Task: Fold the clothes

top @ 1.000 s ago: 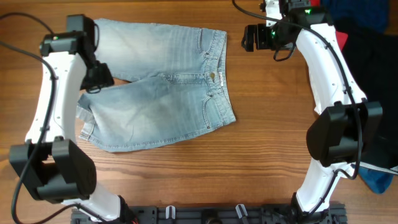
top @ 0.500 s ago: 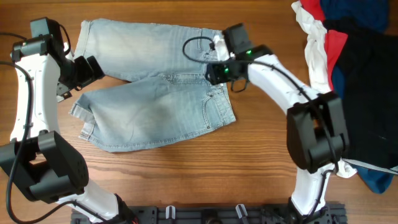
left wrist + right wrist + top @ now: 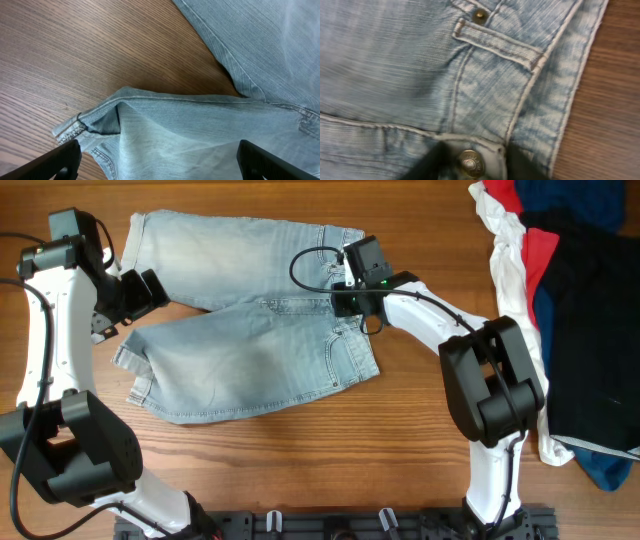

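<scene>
denim shorts [image 3: 250,330] flat, right tool [image 3: 346,298] at waistband

shorts [image 3: 250,350], clothes pile [image 3: 590,330] on table [image 3: 420,450]

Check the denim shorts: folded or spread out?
Spread out. The denim shorts lie open on the table, both legs showing side by side, neither laid over the other.

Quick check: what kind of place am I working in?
Probably a lab bench for laundry folding: two robot arms at a wooden table, denim shorts spread flat, pile of other clothes alongside.
</scene>
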Tool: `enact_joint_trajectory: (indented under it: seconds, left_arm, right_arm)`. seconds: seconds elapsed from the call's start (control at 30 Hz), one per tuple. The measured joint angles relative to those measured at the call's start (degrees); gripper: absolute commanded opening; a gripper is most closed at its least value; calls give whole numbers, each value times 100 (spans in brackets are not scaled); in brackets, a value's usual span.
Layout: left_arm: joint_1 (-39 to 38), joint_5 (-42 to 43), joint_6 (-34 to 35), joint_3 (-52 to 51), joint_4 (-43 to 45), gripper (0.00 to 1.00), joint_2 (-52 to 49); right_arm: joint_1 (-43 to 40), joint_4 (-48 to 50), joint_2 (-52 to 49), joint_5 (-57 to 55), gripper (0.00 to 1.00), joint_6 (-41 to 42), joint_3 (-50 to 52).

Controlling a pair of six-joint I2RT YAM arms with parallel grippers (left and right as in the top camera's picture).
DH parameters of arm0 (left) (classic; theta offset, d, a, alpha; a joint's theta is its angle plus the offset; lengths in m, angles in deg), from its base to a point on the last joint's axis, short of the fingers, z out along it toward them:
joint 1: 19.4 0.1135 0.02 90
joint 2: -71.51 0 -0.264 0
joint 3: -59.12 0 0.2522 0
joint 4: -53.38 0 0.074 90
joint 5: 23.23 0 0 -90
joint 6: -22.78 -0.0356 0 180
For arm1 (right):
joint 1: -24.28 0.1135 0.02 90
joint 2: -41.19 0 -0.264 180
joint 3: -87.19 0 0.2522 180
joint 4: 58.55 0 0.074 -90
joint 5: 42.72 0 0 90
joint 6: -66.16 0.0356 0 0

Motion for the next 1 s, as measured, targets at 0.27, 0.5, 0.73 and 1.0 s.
enact_joint_trajectory:
  seconds: [0.27,0.5,0.73,1.0]
  left_arm:
    - [-2,2,0,0,9,100,0]
    - [-319,0,-109,0,216,100,0]
    - [-553,63,-151,0,278,100,0]
    - [-553,442,267,-131,-568,100,426]
  right_arm:
    - [-623,-389,57,280,4,345,-81]
    - [-1956,-564,70,579,82,-245,-61]
    - [-2002,-1652,835,798,90,-376,-127]
    - [-1808,-4472,3751,684,100,984,-382]
